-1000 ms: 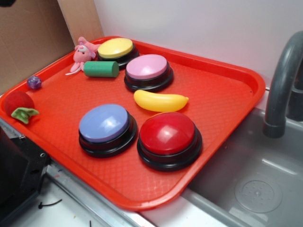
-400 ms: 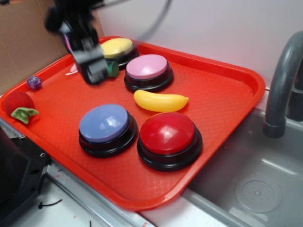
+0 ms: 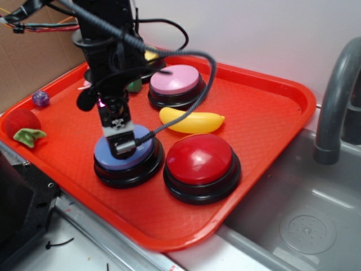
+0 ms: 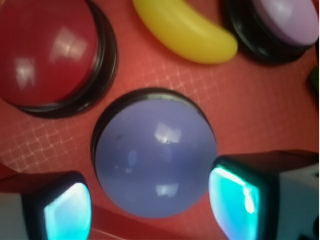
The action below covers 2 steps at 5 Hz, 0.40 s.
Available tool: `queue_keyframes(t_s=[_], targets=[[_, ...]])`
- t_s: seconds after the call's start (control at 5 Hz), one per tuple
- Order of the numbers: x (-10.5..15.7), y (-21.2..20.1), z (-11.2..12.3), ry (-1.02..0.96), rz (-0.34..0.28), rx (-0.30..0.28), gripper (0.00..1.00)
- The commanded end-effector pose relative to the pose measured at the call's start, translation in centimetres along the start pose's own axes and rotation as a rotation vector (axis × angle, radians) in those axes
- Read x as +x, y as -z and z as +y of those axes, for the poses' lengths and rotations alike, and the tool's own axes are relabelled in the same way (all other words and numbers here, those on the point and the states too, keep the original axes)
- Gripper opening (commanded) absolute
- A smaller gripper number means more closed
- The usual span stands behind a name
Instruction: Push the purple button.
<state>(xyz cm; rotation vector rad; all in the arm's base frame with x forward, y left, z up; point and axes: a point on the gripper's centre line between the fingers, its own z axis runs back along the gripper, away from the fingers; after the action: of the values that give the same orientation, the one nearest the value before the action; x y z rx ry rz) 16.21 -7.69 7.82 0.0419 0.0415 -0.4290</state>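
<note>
The purple button (image 3: pixel 107 161) is a periwinkle dome on a black base at the front left of the red tray (image 3: pixel 271 121). My gripper (image 3: pixel 121 148) hangs straight over it, fingertips at the dome's top; I cannot tell whether they touch it. In the wrist view the dome (image 4: pixel 155 155) fills the middle. The gripper (image 4: pixel 150 210) is open and holds nothing. One lit cyan finger pad stands on either side of the dome's near edge.
A red button (image 3: pixel 198 159) sits just right of the purple one. A yellow banana (image 3: pixel 192 121) and a pink-lilac button (image 3: pixel 176 79) lie behind. A purple die (image 3: pixel 40 98) and a red toy (image 3: pixel 22 124) are at the left. A grey sink (image 3: pixel 304 220) with faucet (image 3: pixel 338 96) is on the right.
The arm came in from the back left and moved forward and down. The gripper went from above the green cylinder to right over the purple button.
</note>
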Motion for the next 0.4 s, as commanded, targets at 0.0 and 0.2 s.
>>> queue_keyframes(t_s=[0.0, 0.2], targets=[[0.2, -0.4, -0.4, 0.012, -0.025, -0.006, 1.0], [0.0, 2.5, -0.5, -0.068, -0.084, -0.061, 1.0]])
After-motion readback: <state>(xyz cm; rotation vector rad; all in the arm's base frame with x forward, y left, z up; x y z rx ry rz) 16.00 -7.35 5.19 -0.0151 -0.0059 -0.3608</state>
